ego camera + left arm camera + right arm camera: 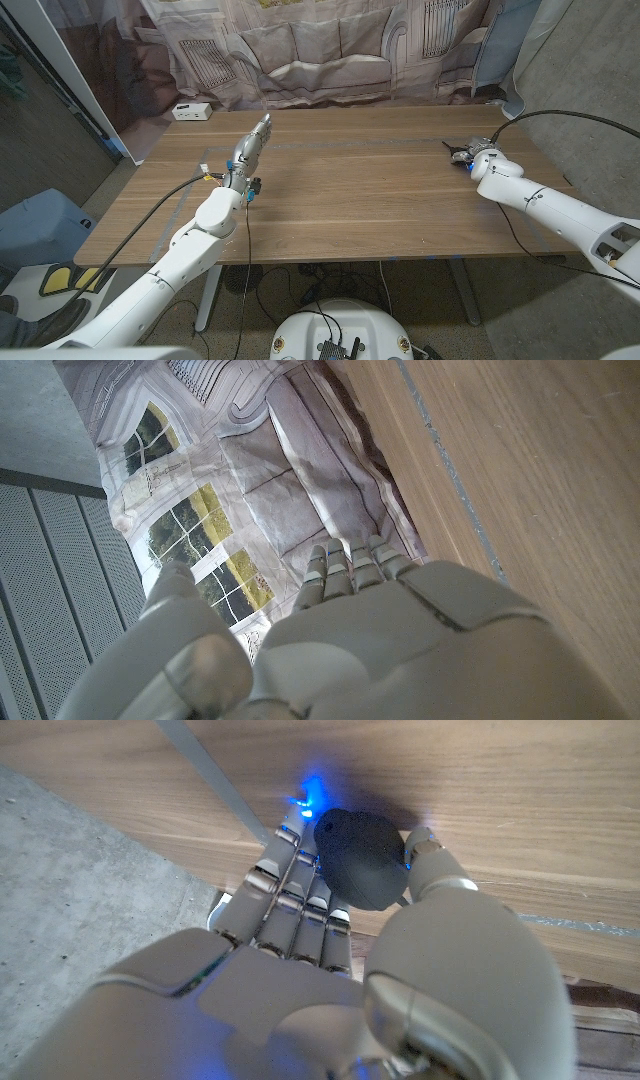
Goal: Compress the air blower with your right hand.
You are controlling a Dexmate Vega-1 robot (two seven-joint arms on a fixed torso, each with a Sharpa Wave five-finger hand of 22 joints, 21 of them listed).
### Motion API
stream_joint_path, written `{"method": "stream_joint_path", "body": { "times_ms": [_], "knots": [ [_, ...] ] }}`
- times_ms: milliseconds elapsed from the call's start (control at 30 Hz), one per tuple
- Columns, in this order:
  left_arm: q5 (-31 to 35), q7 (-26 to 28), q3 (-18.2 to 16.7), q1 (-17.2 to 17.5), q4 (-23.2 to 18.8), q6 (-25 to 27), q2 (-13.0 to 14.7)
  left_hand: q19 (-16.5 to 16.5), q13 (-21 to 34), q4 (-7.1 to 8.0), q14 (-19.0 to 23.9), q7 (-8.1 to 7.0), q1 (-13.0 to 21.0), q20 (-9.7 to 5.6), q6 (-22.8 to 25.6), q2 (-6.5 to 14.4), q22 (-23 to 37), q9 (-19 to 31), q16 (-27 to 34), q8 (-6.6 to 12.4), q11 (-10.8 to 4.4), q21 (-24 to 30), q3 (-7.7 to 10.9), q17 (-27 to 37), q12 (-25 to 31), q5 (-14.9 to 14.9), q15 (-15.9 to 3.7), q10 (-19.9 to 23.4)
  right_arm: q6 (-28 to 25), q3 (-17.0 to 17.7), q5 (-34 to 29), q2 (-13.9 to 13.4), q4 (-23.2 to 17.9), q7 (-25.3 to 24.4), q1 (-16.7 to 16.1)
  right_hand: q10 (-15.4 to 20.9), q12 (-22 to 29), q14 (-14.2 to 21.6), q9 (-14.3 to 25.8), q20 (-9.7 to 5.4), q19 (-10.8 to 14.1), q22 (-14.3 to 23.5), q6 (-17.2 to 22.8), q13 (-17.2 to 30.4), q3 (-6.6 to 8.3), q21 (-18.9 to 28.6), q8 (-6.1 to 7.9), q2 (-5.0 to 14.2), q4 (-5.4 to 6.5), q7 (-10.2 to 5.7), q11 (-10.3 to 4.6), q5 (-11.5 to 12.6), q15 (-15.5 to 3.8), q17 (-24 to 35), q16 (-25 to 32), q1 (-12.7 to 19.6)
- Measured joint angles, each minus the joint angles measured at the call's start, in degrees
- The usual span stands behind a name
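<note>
The right hand's fingers (300,885) and thumb wrap the round black rubber air blower (362,857), ready, I think, to squeeze; the right hand (478,155) is at the wooden table's (350,200) far right; the left hand (252,143) waits, fingers straight, holding nothing.

A robot lab: printed living-room backdrop (320,50) hung behind the wooden surface (350,200), bare concrete floor (590,80).

Your head camera looks down over the wooden table (350,190); the right wrist camera skims close above that table, the left looks out at the backdrop.
</note>
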Motion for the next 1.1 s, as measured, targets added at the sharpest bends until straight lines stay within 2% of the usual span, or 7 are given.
{"method": "stream_joint_path", "body": {
  "times_ms": [333,433,533,800,1000,1033,1100],
  "knots": [
    [0.0,-0.03,0.03,-0.05,-0.13,0.1,0.07,0.0,0.0,0.0,0.0,0.0,0.0,0.0,0.0,0.0,0.0,0.0,0.0,0.0,0.0,0.0,0.0,0.0,0.0,0.0,0.0,0.0,-0.73,0.32,-0.27,0.44,0.0,-2.21,-0.69,1.23,0.22,1.19,0.0,-0.29,1.03,0.04,1.31,0.0,0.2,0.19,0.0,0.39,0.2,-0.52,-0.19,0.22,-0.18,0.0,0.23,1.25],
    [-0.01,-0.07,0.05,-0.06,-0.13,0.11,0.08,0.0,0.0,0.0,0.0,0.0,0.0,0.0,0.0,0.0,0.0,0.0,0.0,0.0,0.0,0.0,0.0,0.0,0.0,0.0,0.0,0.0,-0.85,0.62,-0.29,0.45,-0.33,-3.06,-1.03,1.73,0.22,1.52,0.0,-0.38,1.11,0.04,1.82,-0.14,0.2,0.19,0.41,0.39,0.2,-0.42,-0.5,0.22,-0.49,0.0,0.41,1.25],
    [-0.06,-0.14,0.06,-0.09,-0.13,0.1,0.08,0.0,0.0,0.0,0.0,0.0,0.0,0.0,-0.01,0.0,0.0,0.0,0.0,0.0,0.0,0.0,0.0,0.0,0.0,0.0,0.0,0.0,-0.85,0.9,-0.29,0.45,-0.73,-3.71,-1.33,2.37,0.21,1.83,0.0,-0.48,1.64,0.04,2.36,-0.27,0.15,0.19,0.41,0.4,0.63,-0.7,-0.49,0.22,-0.4,0.0,0.52,1.26],
    [-0.13,-0.26,0.1,-0.17,0.04,0.1,0.07,-0.3,0.0,-0.24,0.0,0.0,0.0,0.29,-0.01,0.0,0.0,0.0,0.0,0.0,0.0,0.0,0.24,0.0,-0.01,0.0,0.0,0.0,-0.88,2.35,-0.3,-0.09,-3.21,-6.45,-2.88,2.96,0.66,2.33,0.0,-0.59,1.94,0.04,3.06,-0.28,0.16,0.18,0.63,0.69,0.63,-0.61,-0.5,0.22,-0.49,0.0,0.62,1.55],
    [-0.19,-0.39,0.1,-0.17,0.04,0.1,0.07,-0.3,0.0,-0.24,0.0,0.0,0.0,0.29,-0.01,0.0,0.0,0.0,0.0,0.0,0.0,0.0,0.24,0.0,-0.25,0.0,0.0,0.0,-0.88,3.85,-0.3,-0.86,-5.91,-6.45,-4.46,3.06,0.66,2.69,0.0,-0.59,1.94,0.03,3.47,-0.28,0.15,0.18,0.63,0.85,0.63,-0.83,-0.4,0.22,-0.64,0.0,0.62,1.71],
    [-0.2,-0.43,0.21,-0.34,0.31,0.1,-0.01,-0.29,0.0,-0.24,0.0,0.0,0.0,0.29,-0.01,0.0,0.0,0.0,0.0,0.0,-0.19,0.0,0.24,0.0,-0.25,0.0,0.0,0.19,-0.98,4.09,-0.28,-0.99,-6.53,-9.34,-4.8,3.06,0.66,2.74,0.0,-0.59,1.94,0.04,3.47,-0.28,0.15,0.18,0.63,0.92,0.63,-0.83,-0.4,0.22,-0.69,0.0,0.62,1.78],
    [-0.21,-0.47,0.24,-0.41,0.4,0.06,-0.04,-0.29,0.0,-0.24,0.0,0.0,0.0,0.29,-0.01,0.0,0.0,0.0,0.0,0.0,-0.24,0.0,0.24,0.0,-0.25,0.0,0.0,0.24,-1.09,4.46,-0.42,-1.19,-7.52,-10.27,-5.4,3.26,0.66,2.74,0.0,-0.59,1.94,0.03,3.46,-0.29,-0.09,0.18,0.63,0.92,0.87,-0.83,-0.6,0.22,-0.69,0.0,0.62,1.78]
  ]
}}
